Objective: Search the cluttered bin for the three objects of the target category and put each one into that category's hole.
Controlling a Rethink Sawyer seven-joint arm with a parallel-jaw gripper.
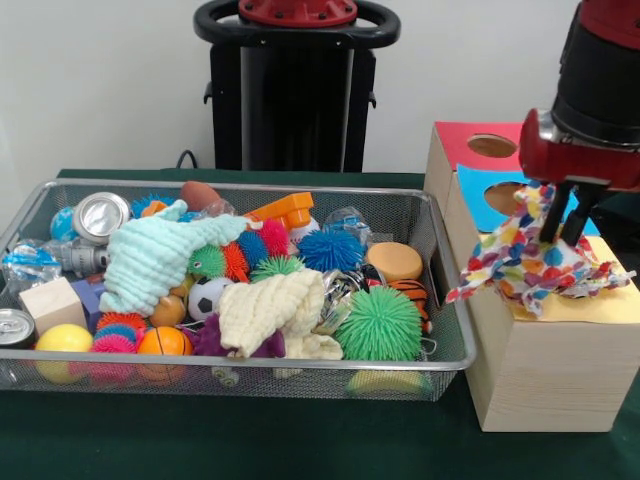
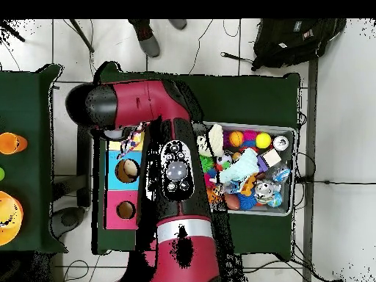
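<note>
My gripper hangs over the yellow-topped wooden box at the right. It is shut on a white polka-dot cloth, which drapes over the yellow top and hides its hole. The cloth also shows in the overhead view, poking out from under the arm. The wire mesh bin stands left of the boxes, full of toys. No other polka-dot cloth shows in it. A mint-green cloth and a cream cloth lie on top of the clutter.
Behind the yellow box stand the blue-topped box with its hole and the red-topped box with its hole. The bin holds spiky balls, a green one, cans, and small balls. A person's shoes show at the overhead view's top.
</note>
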